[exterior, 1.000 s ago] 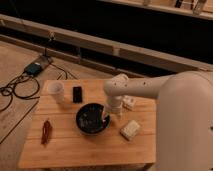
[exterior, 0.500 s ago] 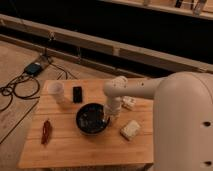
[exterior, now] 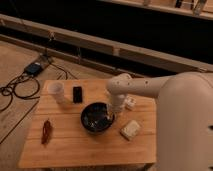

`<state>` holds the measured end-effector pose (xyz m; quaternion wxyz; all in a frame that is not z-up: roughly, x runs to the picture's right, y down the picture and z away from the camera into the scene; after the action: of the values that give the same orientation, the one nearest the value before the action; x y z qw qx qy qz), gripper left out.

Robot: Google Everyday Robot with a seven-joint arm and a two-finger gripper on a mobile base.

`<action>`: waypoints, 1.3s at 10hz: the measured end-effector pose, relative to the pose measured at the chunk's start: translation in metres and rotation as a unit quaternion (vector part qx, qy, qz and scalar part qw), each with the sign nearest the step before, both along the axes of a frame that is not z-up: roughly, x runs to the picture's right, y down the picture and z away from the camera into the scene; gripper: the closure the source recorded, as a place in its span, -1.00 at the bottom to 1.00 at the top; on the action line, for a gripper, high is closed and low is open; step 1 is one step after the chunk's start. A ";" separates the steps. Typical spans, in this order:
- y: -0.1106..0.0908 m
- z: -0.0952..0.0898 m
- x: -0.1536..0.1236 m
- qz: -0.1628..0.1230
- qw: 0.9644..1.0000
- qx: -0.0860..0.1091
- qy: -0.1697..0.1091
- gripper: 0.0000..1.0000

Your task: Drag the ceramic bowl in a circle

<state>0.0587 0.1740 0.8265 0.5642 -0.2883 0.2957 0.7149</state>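
The ceramic bowl point(exterior: 96, 119), round, shallow and glossy black, sits at the middle of the wooden table point(exterior: 75, 147). My gripper point(exterior: 113, 113) comes down from the white arm on the right and meets the bowl's right rim. It is shut on that rim. The arm's wrist hides the fingertips and part of the rim.
A white cup point(exterior: 56, 91) and a small black rectangular object point(exterior: 77, 94) stand at the back left. A reddish item point(exterior: 47, 131) lies front left. A pale block point(exterior: 131, 129) lies right of the bowl, a small white thing point(exterior: 130, 102) behind it. Cables point(exterior: 20, 85) run over the floor.
The gripper has closed on the bowl's right rim. The bowl has shifted a little to the right.
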 end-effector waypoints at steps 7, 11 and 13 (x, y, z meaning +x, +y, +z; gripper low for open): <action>-0.051 0.002 -0.018 -0.028 1.000 0.001 0.012 1.00; -0.022 -0.025 -0.092 -0.078 0.994 -0.049 -0.065 1.00; 0.000 -0.049 -0.111 -0.096 0.987 -0.083 -0.096 1.00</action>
<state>-0.0521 0.1744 0.7771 0.6299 -0.3720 0.3248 0.5995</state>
